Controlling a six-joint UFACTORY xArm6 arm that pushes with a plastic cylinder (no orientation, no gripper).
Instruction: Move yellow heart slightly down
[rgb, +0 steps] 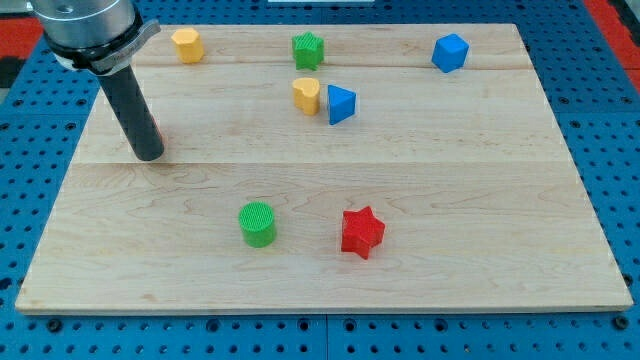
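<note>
Right, you've no jaws to open or clench, just my tip (148, 155) resting on the wooden board (420, 260), rod leaning slightly toward the view's top-left, partly hiding something red behind. Yellow heart (306, 94) sits well to the tip's right, slightly higher, just beside the blue block (341, 104), below the green star (308, 50).

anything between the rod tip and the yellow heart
No block. In the camera view, only bare board separates my tip from the yellow heart. A red block peeks out right beside the rod.
</note>
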